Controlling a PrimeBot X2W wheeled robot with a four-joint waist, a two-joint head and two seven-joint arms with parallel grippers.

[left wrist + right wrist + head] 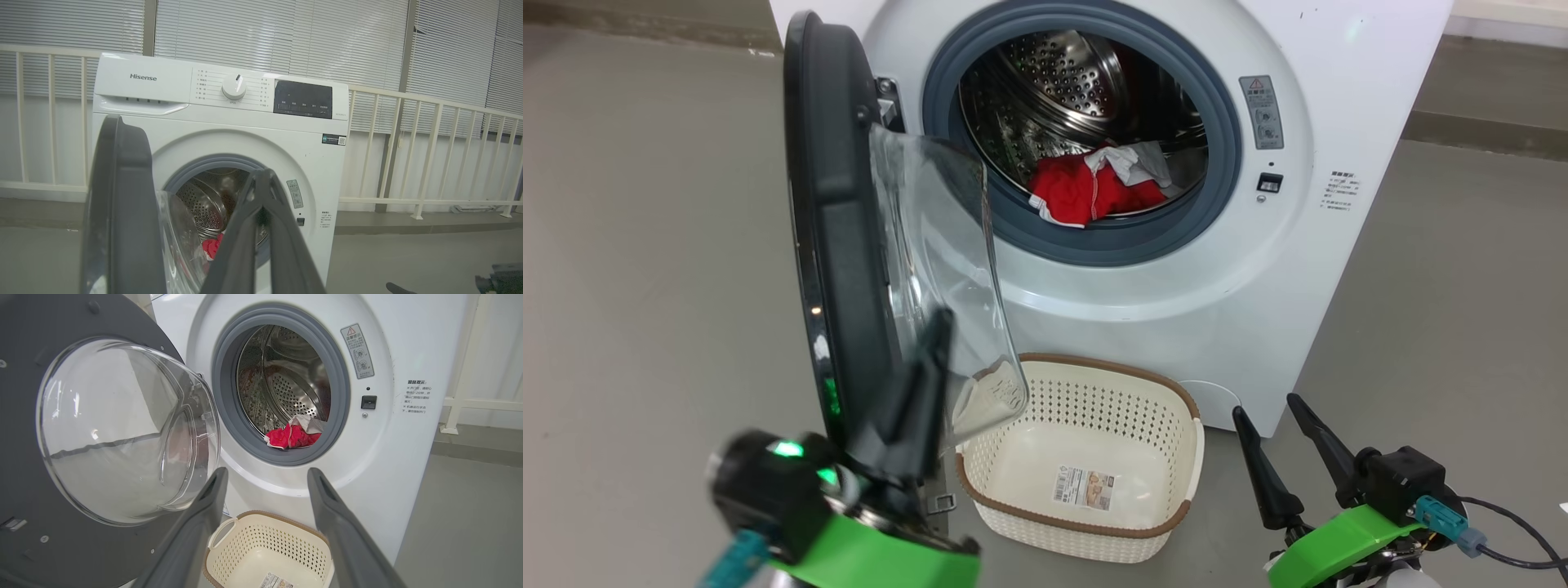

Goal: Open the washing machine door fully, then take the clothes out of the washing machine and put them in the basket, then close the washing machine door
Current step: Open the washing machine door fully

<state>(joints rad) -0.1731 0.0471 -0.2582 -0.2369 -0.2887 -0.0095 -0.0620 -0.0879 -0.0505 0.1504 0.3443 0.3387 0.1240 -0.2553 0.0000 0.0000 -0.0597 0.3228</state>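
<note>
- Our left gripper (941, 327), clenched empty at seven o'clock, seems placed to push the black-ringed glass washing machine door (837, 245) wider.
- Right gripper (1267, 408) splayed, five o'clock.
- Red striped clothes (1086, 192) lie inside our boxy white washing machine (1176, 310), twelve o'clock.

Grey floor (645, 245) runs to a white railing (408, 97) before closed pale window blinds (286, 36).

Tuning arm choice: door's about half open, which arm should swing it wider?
Left. The left gripper, jaws shut, is right at the inner side of the door by the glass, likely able to push it outward. The right gripper sits open, low beside the basket, away from the door.
</note>
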